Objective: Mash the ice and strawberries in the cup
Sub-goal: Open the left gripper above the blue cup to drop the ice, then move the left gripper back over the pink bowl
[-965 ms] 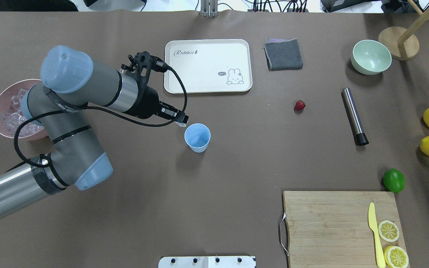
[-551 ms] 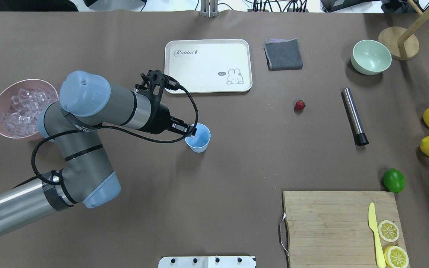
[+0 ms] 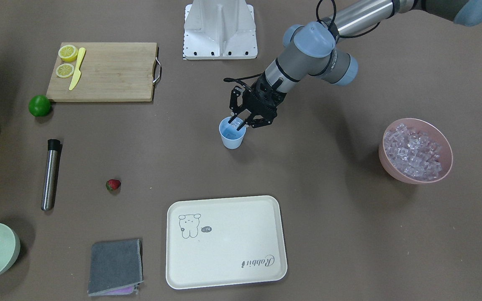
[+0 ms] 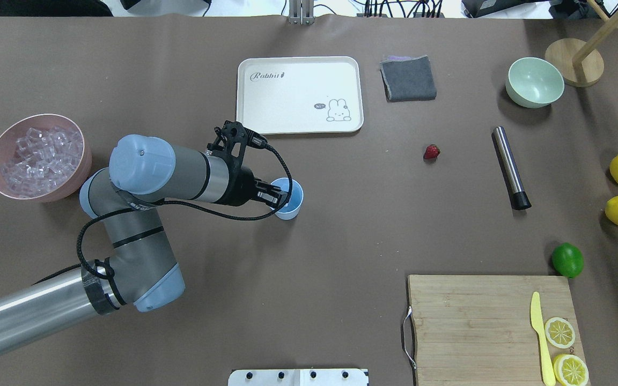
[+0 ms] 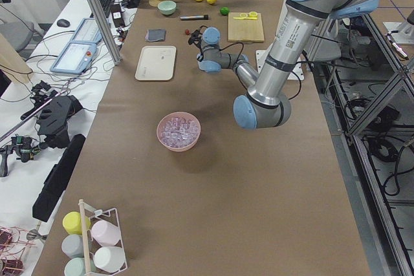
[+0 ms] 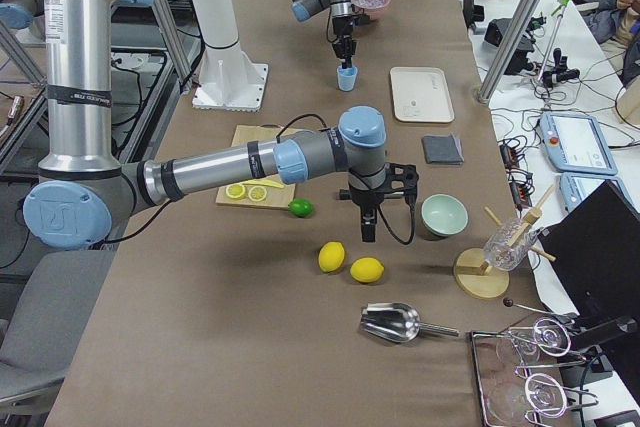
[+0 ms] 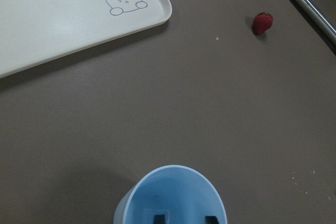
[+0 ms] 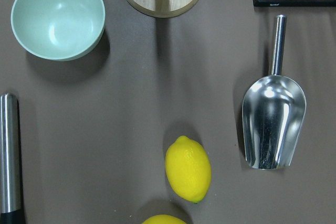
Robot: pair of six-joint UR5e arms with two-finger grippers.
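Only one strawberry (image 4: 431, 151); one cup (image 3: 232, 140) — left hand (image 3: 241, 124) parted above it.

Cup (image 7: 170, 195) cut off at left wrist view's bottom; left gripper (image 4: 282, 197) grip unclear; right gripper (image 6: 368, 234) open.

Upright blue cup (image 4: 294, 196), red strawberry (image 4: 431, 151) well apart, ice (image 4: 38, 158) heaped in pink bowl (image 4: 87, 163)

Cutting board (image 4: 470, 321) is set at the table's (image 4: 341, 241) robot-side edge. Tray (image 4: 287, 102) and cloth (image 4: 409, 79) are laid near its far edge.
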